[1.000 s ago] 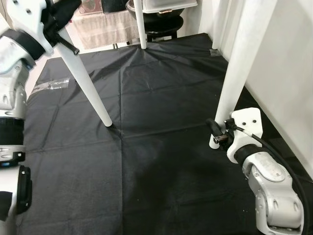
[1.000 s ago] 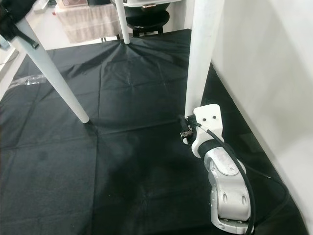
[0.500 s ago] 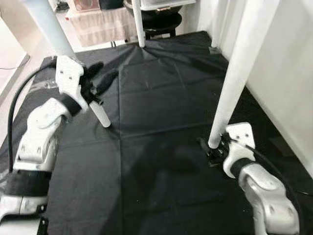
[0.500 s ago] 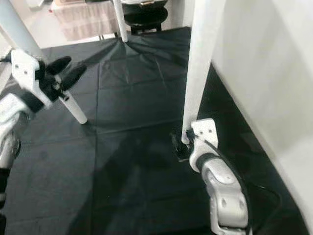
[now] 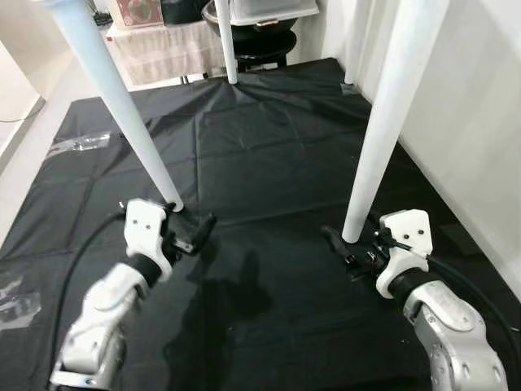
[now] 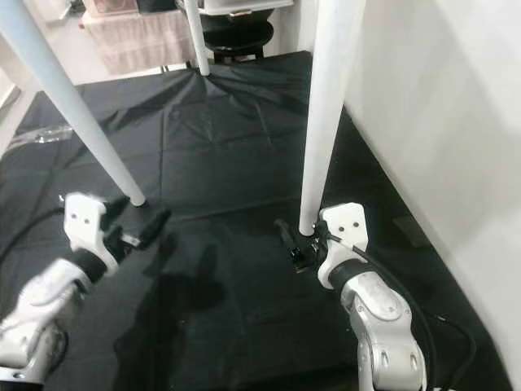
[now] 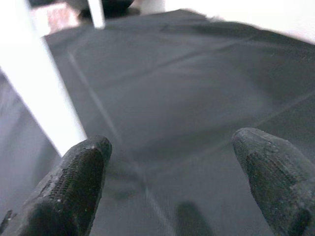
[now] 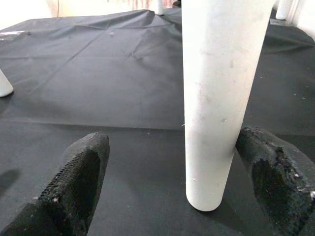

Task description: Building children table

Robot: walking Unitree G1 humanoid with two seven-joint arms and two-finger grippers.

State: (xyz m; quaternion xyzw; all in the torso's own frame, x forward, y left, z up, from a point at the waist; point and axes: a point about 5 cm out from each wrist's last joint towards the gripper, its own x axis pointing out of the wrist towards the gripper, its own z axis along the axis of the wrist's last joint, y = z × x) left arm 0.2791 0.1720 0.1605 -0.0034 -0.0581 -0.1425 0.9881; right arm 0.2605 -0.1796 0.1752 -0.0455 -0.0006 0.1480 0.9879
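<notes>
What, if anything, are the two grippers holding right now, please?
Nothing. The left gripper is open beside one white table leg; the right gripper is open around the foot of another leg, not clamped.

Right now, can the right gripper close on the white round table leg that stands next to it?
Probably yes. The right gripper is open, its fingers on either side of the white round table leg, with nothing else between them.

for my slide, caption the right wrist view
Right gripper, jaws open, straddles the foot of a white table leg on black cloth.
</notes>
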